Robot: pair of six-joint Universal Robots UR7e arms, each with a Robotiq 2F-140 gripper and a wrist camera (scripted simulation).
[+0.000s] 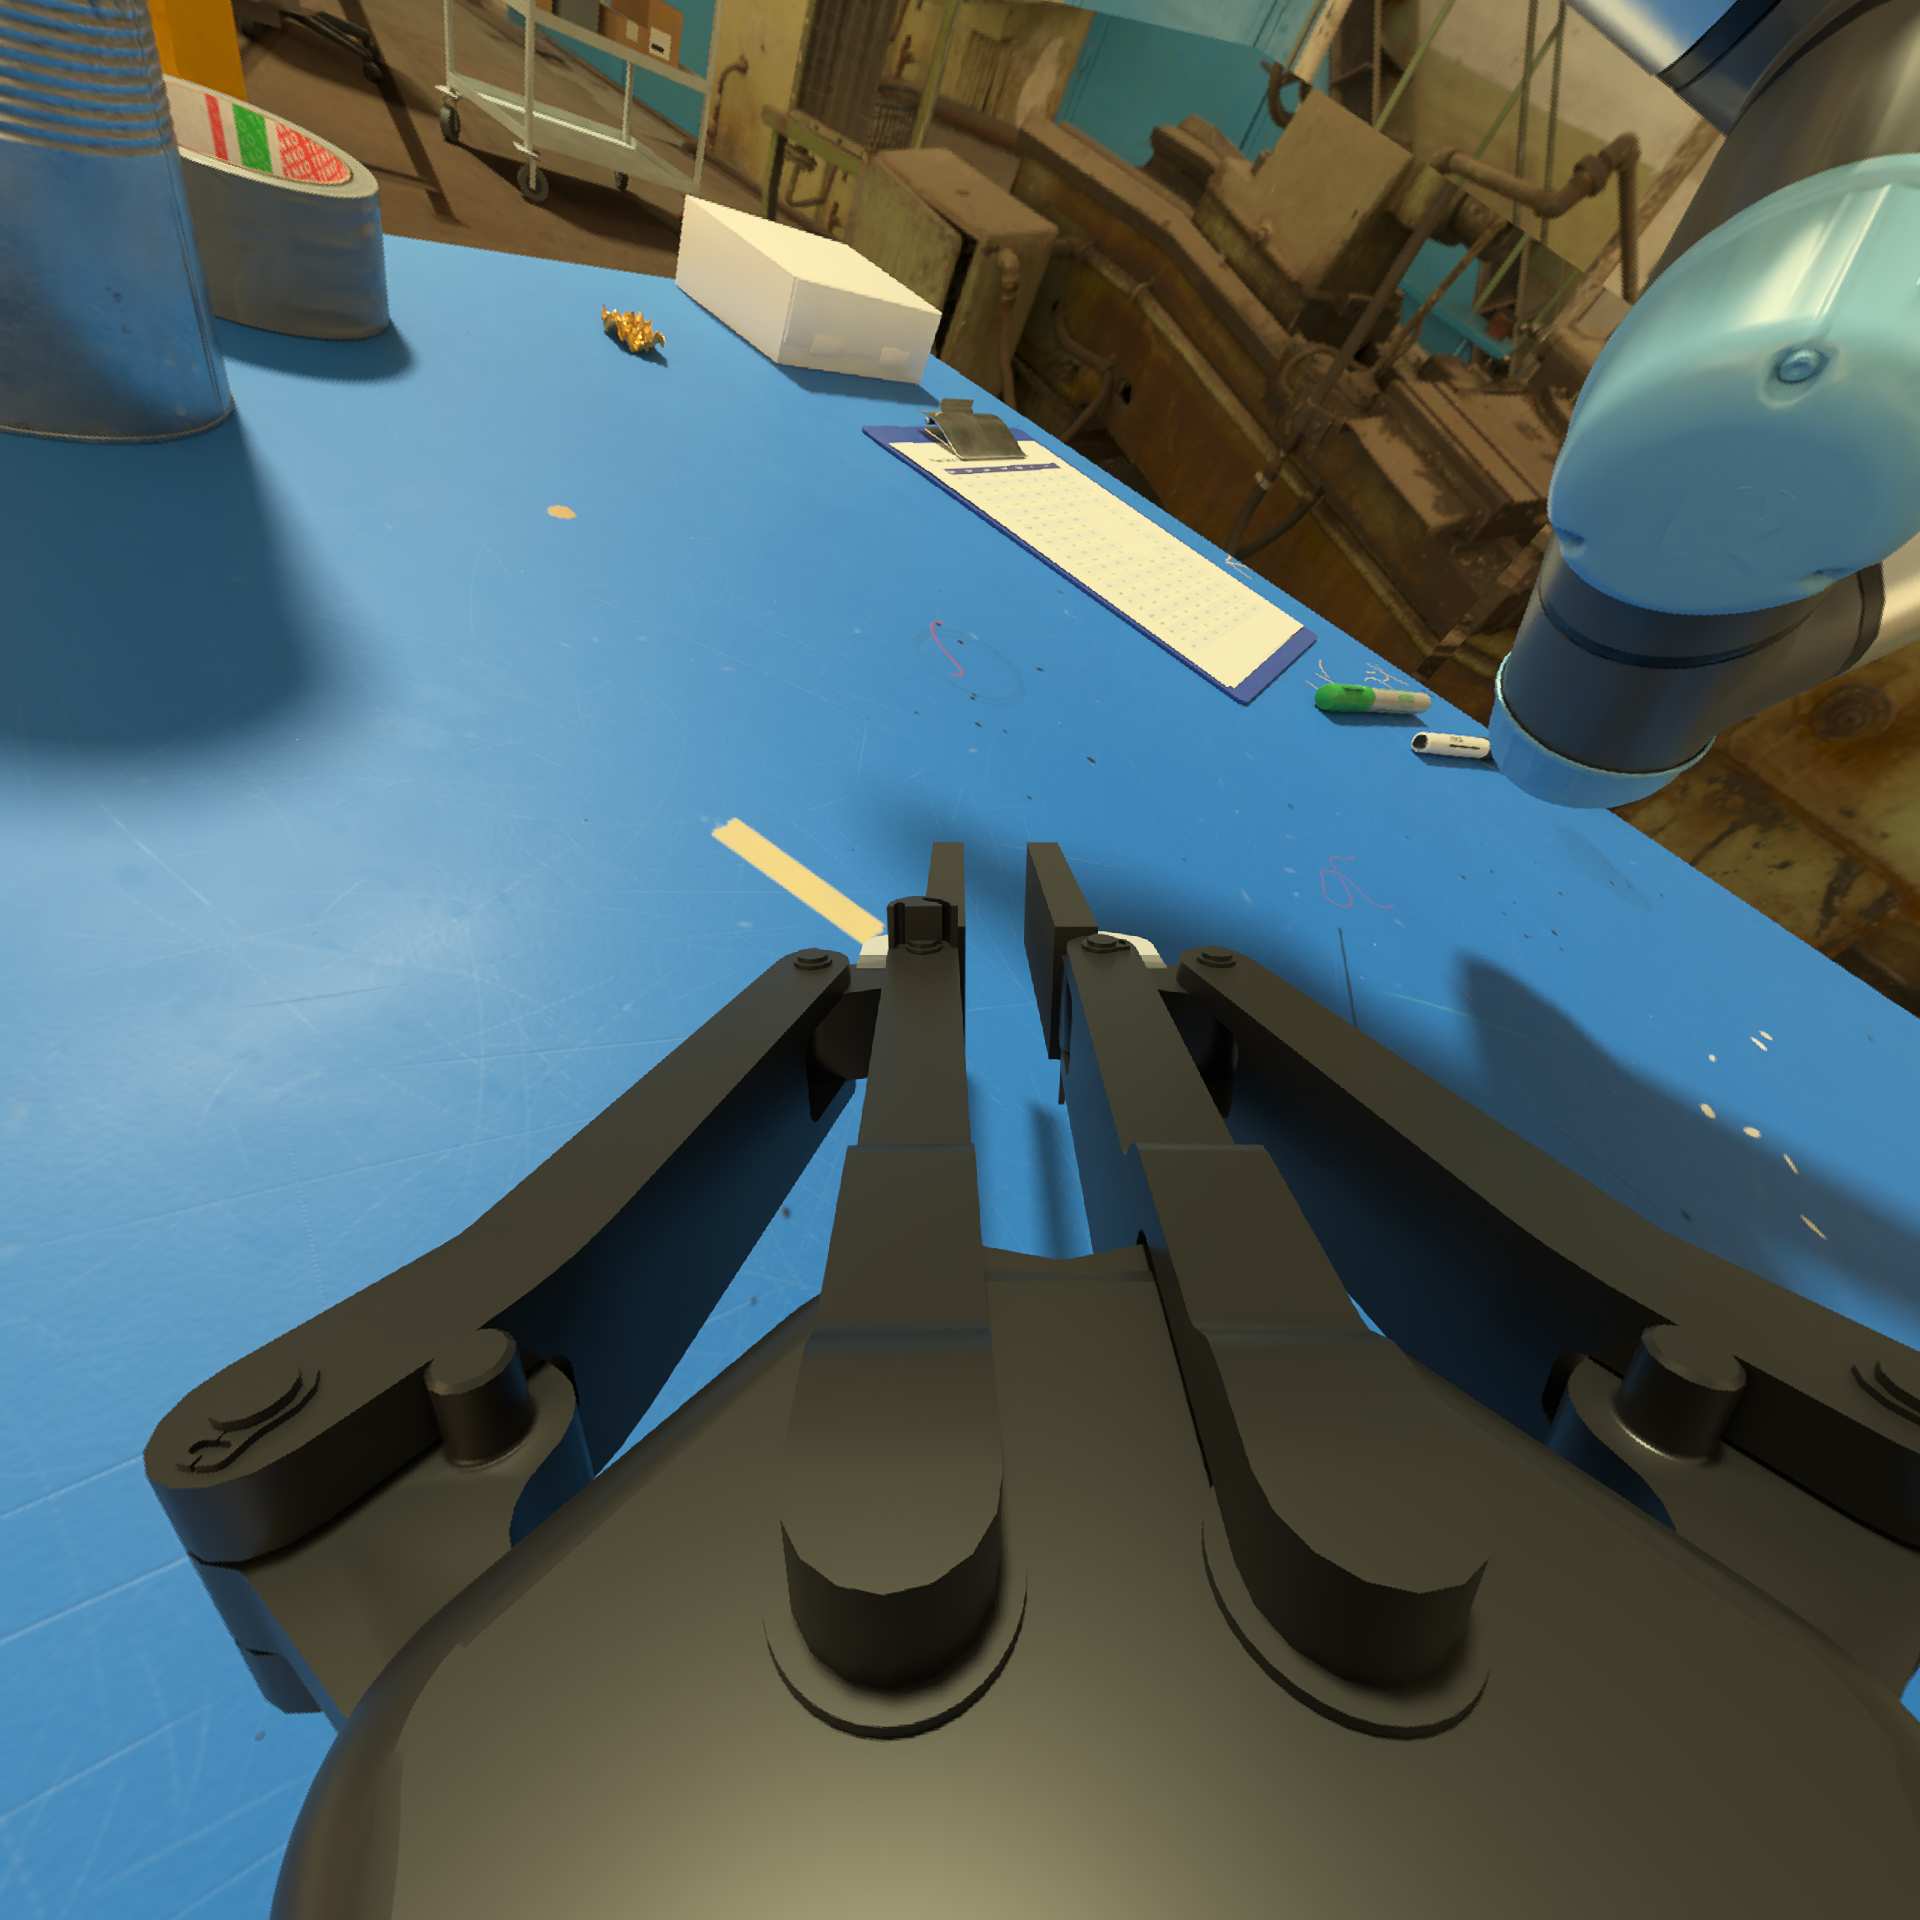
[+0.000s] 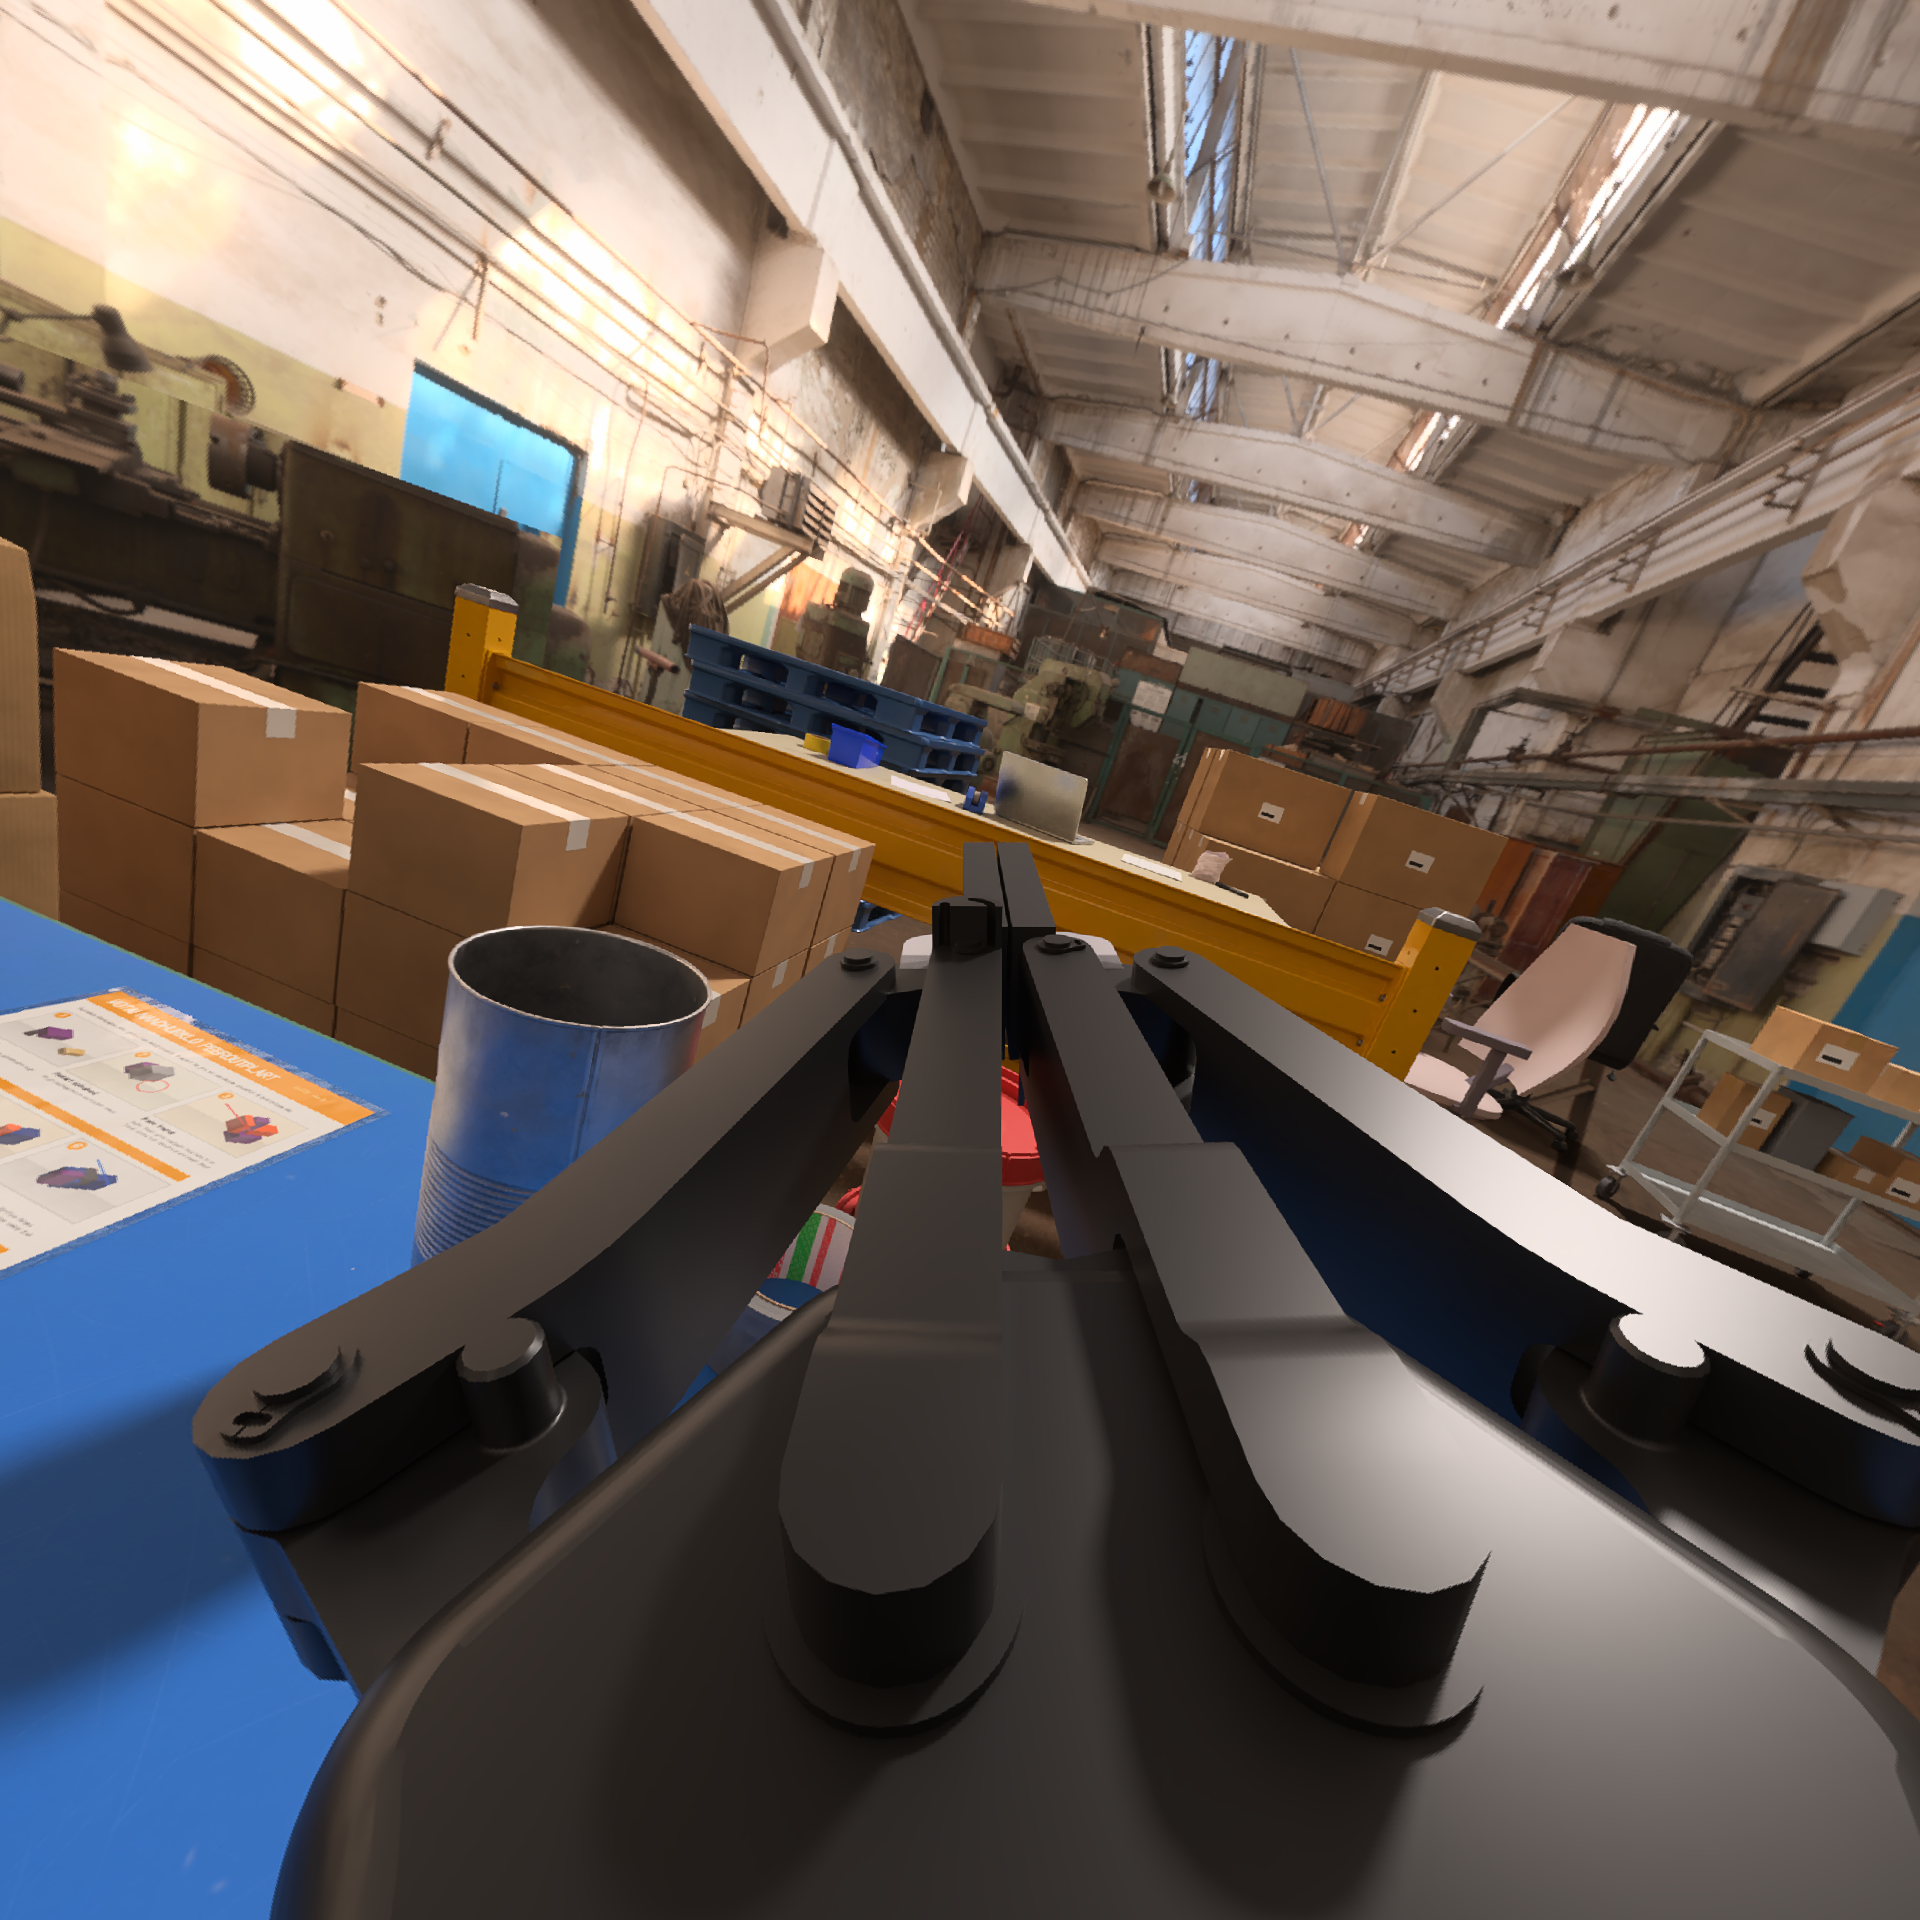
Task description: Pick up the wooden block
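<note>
Low over the blue table [image 1: 468, 675] with the left gripper [image 1: 995, 873], fingers drawn in to a narrow slot with bare tabletop showing through, clamped on nothing. Just off the left fingertip, toward ten o'clock, a flat pale strip of wood, taken here for the wooden block [image 1: 795, 878], lying on the table with its near end tucked behind the finger; beside the slot, not inside it. Probably narrowed like that to suit so thin a piece, yet aimed a shade too far toward three o'clock, so calls for a small shift toward nine before closing. Ranged along the table's far side, well apart from the block: metal tube [image 1: 94, 260] and tape roll [image 1: 291, 249] at eleven o'clock, white box [image 1: 810, 296] at twelve, clipboard [image 1: 1091, 551] and green marker [image 1: 1371, 698] at one to two. Right gripper [image 2: 997, 873] pressed fully together, empty, pointed up and away across the workshop, seemingly held clear to leave the left arm room; at nine o'clock of it, a printed sheet [image 2: 145, 1101] flat on the table.
</note>
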